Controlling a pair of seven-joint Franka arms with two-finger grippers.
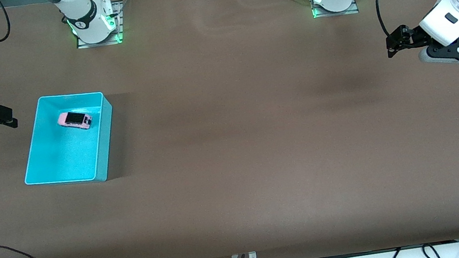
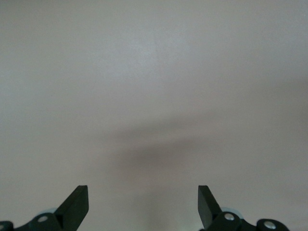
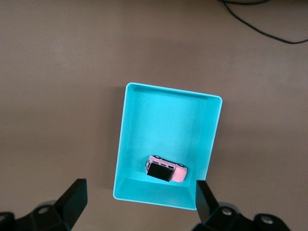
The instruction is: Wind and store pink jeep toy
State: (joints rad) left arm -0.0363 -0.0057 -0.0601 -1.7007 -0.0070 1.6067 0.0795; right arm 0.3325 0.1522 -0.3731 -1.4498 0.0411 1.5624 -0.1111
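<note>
Both grippers spread, empty: right gripper [image 1: 5,118] just beside turquoise bin [image 1: 100,141] holding pink jeep toy [image 1: 74,120], lengthwise across bin; left gripper [image 1: 394,46] well apart.

no readable text, labels, brands or numbers on anything in view

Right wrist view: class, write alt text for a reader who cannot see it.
A pink toy jeep lies inside a turquoise bin on a brown table, near one end wall. The right tool hangs open above, its two dark fingertips framing the picture's edge.
</note>
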